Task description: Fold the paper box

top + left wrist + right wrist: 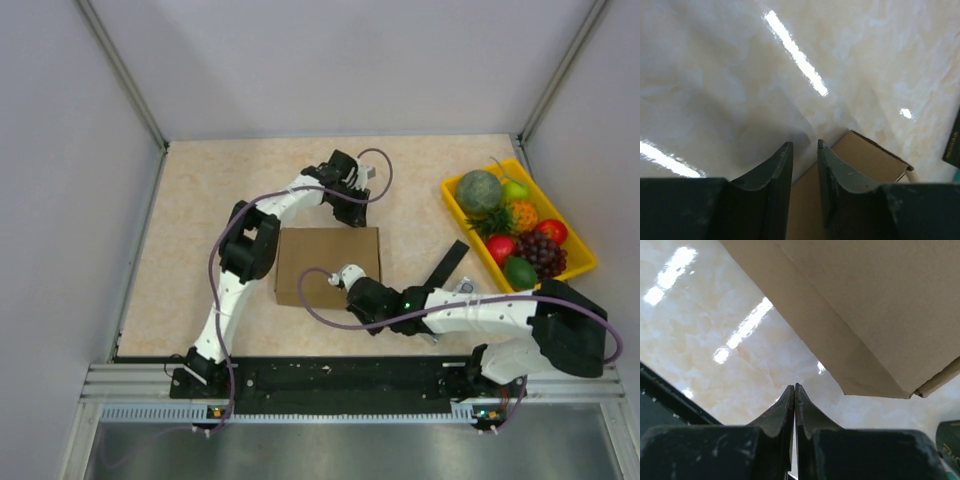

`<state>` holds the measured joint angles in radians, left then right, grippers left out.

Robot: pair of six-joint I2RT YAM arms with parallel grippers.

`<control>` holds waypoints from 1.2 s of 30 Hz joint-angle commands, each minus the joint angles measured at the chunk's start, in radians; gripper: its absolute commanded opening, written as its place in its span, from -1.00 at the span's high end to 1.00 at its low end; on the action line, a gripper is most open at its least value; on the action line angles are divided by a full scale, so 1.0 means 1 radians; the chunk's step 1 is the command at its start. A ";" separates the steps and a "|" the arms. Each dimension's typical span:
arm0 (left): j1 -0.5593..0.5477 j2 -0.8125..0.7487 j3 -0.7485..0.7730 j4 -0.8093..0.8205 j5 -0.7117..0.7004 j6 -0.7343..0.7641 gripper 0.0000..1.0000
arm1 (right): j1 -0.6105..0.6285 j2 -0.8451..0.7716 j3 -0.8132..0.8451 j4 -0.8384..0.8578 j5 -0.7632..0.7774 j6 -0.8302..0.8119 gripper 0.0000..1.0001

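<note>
Here the paper box (320,250) lies long axis left-to-right — left gripper (805,150) parted, right gripper (794,389) closed.

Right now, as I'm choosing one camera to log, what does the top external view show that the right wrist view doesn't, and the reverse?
Only top external: the whole paper box, the left gripper at its far edge, and the yellow fruit tray. Only right wrist: the right gripper with its fingers pressed together on nothing, and a gap at one box corner. Both: the box and the marbled table.
</note>
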<state>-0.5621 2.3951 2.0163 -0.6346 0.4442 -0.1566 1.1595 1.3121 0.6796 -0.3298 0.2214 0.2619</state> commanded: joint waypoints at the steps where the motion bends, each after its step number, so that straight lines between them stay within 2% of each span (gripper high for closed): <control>1: 0.001 0.021 0.055 0.030 -0.021 -0.014 0.38 | -0.015 0.090 0.064 -0.011 0.105 0.132 1.00; 4: -0.012 0.030 0.070 -0.005 -0.033 0.006 0.44 | -0.011 0.119 0.104 -0.063 0.170 0.268 1.00; 9: -0.013 0.032 0.078 -0.045 -0.045 0.017 0.49 | -0.007 0.189 0.201 -0.248 0.238 0.515 1.00; 11: -0.013 0.045 0.090 -0.065 -0.038 0.031 0.59 | -0.007 0.203 0.230 -0.258 0.248 0.540 1.00; 17: -0.035 0.056 0.087 -0.138 0.001 0.144 0.67 | -0.015 0.269 0.258 -0.267 0.349 0.507 1.00; 23: -0.035 0.081 0.119 -0.221 -0.053 0.219 0.72 | -0.001 0.234 0.215 -0.265 0.283 0.499 1.00; 27: -0.035 0.079 0.099 -0.195 -0.047 0.220 0.75 | 0.005 0.211 0.164 -0.264 0.262 0.577 1.00; 32: -0.035 0.073 0.091 -0.183 -0.030 0.218 0.77 | 0.008 0.211 0.152 -0.264 0.231 0.603 1.00; 36: -0.035 0.058 0.072 -0.186 0.002 0.261 0.82 | -0.007 0.234 0.155 -0.253 0.274 0.590 1.00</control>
<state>-0.5888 2.4508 2.1136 -0.7673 0.4160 0.0479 1.1622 1.5513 0.8307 -0.5938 0.4694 0.8341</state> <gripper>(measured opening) 0.106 0.003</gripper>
